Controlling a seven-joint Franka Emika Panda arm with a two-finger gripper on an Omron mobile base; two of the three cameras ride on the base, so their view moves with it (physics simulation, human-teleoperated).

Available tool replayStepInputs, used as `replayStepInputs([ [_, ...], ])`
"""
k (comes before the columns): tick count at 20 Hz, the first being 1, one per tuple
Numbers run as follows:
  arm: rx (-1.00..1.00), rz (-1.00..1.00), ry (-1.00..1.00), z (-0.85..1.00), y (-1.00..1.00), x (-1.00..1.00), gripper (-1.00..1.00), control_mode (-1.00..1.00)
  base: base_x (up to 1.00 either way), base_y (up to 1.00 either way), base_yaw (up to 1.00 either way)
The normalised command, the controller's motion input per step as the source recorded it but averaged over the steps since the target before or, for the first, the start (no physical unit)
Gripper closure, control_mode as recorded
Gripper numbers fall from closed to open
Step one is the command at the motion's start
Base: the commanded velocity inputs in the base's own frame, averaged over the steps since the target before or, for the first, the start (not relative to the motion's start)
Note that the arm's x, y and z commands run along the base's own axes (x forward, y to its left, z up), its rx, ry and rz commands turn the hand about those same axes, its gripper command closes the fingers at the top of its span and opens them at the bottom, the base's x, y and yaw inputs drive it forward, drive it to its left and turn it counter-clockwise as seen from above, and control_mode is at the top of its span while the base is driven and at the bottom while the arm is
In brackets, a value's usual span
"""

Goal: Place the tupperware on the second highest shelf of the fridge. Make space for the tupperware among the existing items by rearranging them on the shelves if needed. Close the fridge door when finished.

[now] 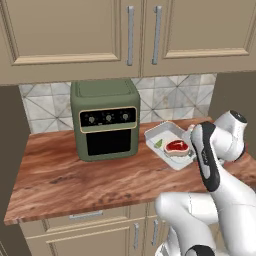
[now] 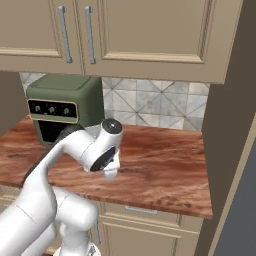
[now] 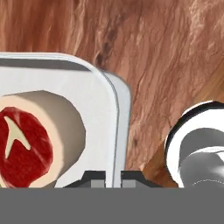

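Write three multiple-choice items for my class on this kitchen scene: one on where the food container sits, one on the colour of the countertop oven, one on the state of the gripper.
1. Where is the container?
A. on the wooden counter, right of the oven
B. on top of the oven
C. on the floor

2. What colour is the oven?
A. red
B. green
C. white

3. What is the gripper doing?
A. wide open, above the oven
B. pulling a cabinet handle
C. shut on the container's rim

Answers: 1 A, the left base view shows it beside the oven. 2 B, its body is dull green. 3 C, the hand view shows both tips pinching the rim.
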Motion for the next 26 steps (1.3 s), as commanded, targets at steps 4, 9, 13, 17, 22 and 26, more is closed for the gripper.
replayStepInputs([
  [4, 0.08, -0.18, -0.02, 1.00, 0.00, -0.87, 1.00, -1.00, 0.00, 0.00, 0.00],
  [9, 0.08, -0.16, 0.00, 1.00, 0.01, -0.58, 1.00, -1.00, 0.00, 0.00, 0.00],
  [13, -0.02, -0.01, 0.01, 0.83, 0.20, -0.26, 1.00, -1.00, 0.00, 0.00, 0.00],
  [17, -0.06, 0.00, 0.02, 0.31, 0.22, -0.06, 1.00, -1.00, 0.00, 0.00, 0.00],
  [22, -0.01, 0.00, 0.00, 0.00, 0.03, 0.00, 1.00, 1.00, 0.00, 0.00, 0.00],
  [26, 0.00, 0.00, 0.00, 0.00, 0.00, 0.00, 1.00, 1.00, -0.57, 0.00, -0.06],
])
